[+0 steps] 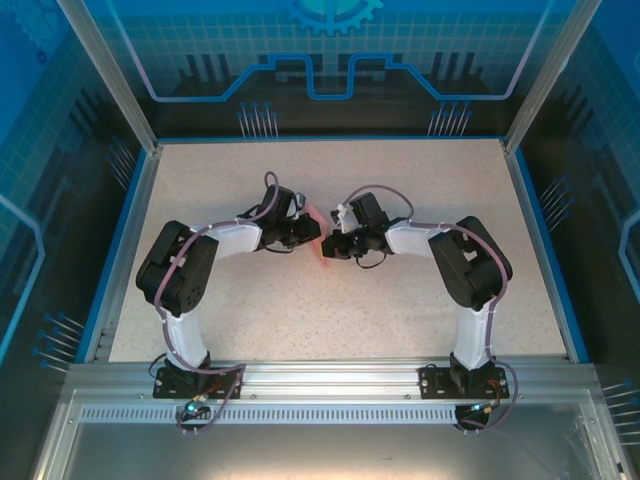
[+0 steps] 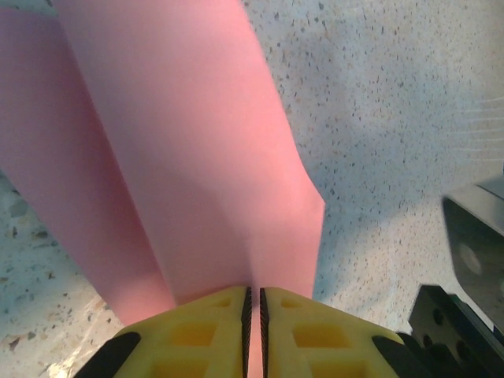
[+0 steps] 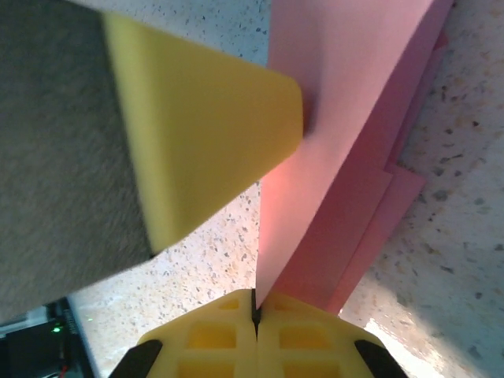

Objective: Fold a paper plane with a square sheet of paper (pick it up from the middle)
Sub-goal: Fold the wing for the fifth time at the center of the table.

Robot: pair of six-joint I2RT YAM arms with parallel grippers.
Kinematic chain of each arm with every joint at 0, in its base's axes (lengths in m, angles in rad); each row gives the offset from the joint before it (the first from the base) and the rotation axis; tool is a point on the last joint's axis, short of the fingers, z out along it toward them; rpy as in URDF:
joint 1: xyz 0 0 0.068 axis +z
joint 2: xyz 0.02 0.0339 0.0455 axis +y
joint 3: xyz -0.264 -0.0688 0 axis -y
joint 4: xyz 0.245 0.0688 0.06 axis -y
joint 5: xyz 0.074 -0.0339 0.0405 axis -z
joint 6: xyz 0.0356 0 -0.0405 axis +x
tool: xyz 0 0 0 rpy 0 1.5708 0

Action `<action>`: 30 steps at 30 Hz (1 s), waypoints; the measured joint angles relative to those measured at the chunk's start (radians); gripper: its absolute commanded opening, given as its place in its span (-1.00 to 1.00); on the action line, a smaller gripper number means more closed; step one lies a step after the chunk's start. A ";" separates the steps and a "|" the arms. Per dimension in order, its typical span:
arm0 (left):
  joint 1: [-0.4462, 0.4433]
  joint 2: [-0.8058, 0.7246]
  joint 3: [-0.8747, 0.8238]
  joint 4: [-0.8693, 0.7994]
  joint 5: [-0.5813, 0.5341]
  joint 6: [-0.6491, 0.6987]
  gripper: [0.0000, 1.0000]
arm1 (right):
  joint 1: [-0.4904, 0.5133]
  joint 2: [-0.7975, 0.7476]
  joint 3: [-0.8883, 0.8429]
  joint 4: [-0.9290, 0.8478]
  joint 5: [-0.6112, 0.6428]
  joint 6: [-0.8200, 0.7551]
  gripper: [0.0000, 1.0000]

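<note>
L gripper (image 2: 253,315) still slightly open & R gripper (image 3: 255,313) pinched tight on folded pink paper (image 2: 181,157), one either side.

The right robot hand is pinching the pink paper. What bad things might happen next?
The left gripper is still slightly open and the right gripper is shut on the folded pink paper. If they pull apart, it might tear. The right gripper seems to pinch only a thin edge, so that could slip out. The layers look stepped in the right wrist view, so creases may end up crooked.
</note>
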 measured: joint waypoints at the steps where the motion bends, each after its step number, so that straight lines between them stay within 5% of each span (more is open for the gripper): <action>1: 0.000 -0.002 -0.008 0.006 0.002 0.001 -0.68 | -0.003 0.013 0.000 0.010 -0.018 0.014 -1.00; 30: 0.000 -0.013 -0.088 0.070 0.016 0.007 -0.76 | -0.066 0.157 0.007 0.129 -0.229 0.242 -1.00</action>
